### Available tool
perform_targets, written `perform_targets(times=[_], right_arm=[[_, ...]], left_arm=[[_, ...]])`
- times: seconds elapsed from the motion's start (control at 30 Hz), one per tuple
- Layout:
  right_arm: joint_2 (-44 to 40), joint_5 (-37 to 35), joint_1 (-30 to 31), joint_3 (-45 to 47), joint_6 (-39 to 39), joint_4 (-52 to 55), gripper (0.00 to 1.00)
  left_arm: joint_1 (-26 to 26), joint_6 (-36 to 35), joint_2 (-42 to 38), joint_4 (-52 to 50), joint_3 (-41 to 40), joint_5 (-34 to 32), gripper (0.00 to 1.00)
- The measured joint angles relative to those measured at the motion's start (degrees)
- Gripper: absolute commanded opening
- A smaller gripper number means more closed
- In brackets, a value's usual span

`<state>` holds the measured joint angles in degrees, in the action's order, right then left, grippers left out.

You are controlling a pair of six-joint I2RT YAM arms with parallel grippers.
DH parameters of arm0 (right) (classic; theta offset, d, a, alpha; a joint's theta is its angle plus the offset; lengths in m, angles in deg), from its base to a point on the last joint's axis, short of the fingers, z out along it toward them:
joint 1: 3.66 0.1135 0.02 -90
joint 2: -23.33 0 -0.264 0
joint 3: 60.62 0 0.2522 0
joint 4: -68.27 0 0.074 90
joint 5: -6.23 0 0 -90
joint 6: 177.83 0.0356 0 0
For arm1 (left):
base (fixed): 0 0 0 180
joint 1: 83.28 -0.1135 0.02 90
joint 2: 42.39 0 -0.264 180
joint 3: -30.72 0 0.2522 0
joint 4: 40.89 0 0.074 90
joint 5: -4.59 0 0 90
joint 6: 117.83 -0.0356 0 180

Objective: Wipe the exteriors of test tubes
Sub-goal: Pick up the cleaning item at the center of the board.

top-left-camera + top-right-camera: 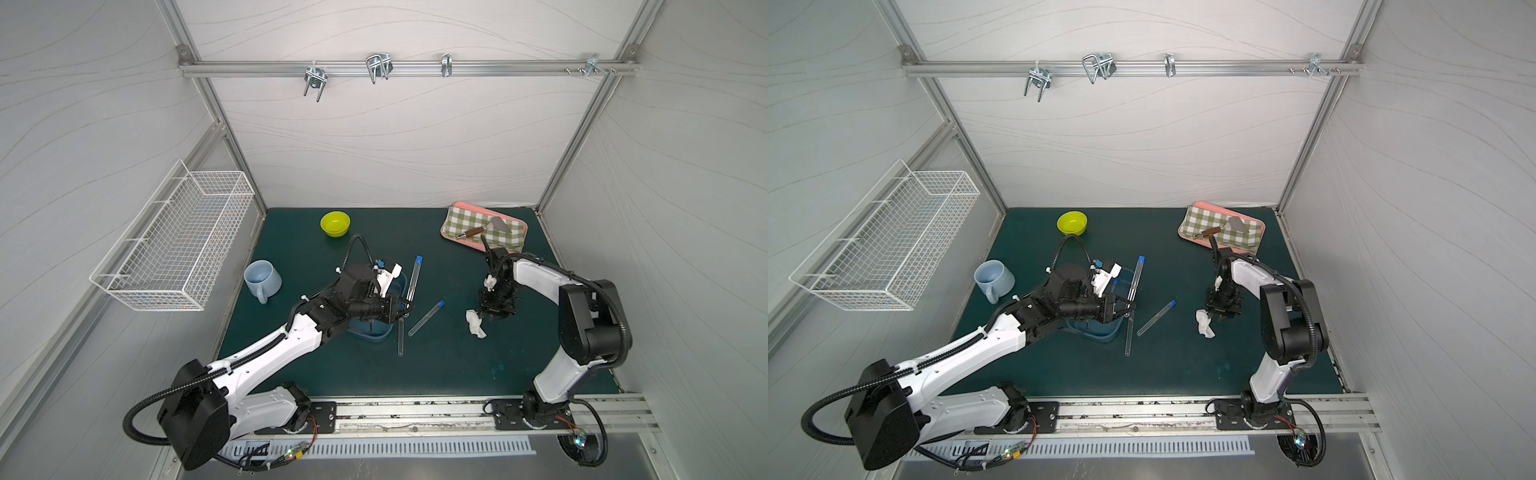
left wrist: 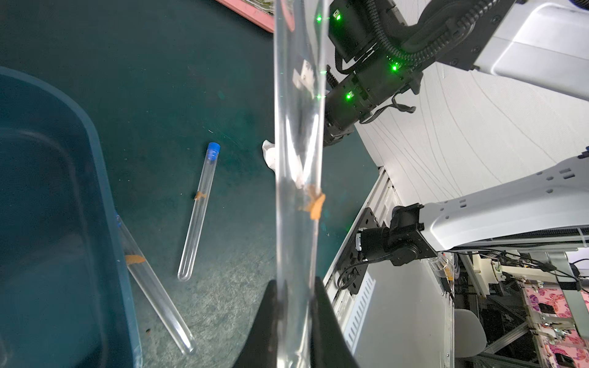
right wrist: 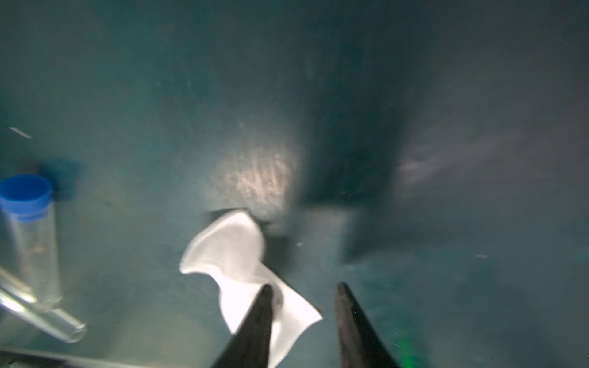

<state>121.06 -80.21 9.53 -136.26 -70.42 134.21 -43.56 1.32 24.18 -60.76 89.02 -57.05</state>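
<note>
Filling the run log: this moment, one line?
left gripper: shut on test tube | right gripper: open, over wipe

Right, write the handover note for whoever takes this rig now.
Left pincer: shut on a marked tube.
Right pincer: open over the white cloth on the mat.
Others: a loose tube on the mat, a second tube against the blue tub; fourth not visible.
Done: nothing certain, all three show orange marks.
To do: grab cloth, wipe each tube.
</note>
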Motion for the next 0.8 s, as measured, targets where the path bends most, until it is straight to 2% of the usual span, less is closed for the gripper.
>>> perform_targets(times=[0.2, 0.37, 0.53, 0.67, 0.8], right_arm=[[-3.72, -6.64, 1.22, -6.38, -0.46, 4.00, 0.51], [-8.39, -7.87, 9.31, -12.55, 0.39, 6.29, 0.51], [-6.54, -7.39, 16.35, -12.79, 2.56, 5.77, 0.49], [-2.38, -7.74, 15.47, -11.06, 3.10, 4.70, 0.46], [0.09, -8.57, 11.23, -10.56, 2.34, 3.34, 0.45]], left_arm=[[0.00, 0.02, -0.57, -0.04, -0.44, -0.07, 0.06], [0.00, 0.04, -1.18, -0.02, -0.74, -0.31, 0.06], [0.00, 0.17, -1.29, -0.04, -0.76, -0.33, 0.06], [0.00, 0.20, -1.88, -0.07, -1.14, -0.33, 0.06], [0.00, 0.17, -2.78, -0.68, -1.31, -0.35, 0.06]])
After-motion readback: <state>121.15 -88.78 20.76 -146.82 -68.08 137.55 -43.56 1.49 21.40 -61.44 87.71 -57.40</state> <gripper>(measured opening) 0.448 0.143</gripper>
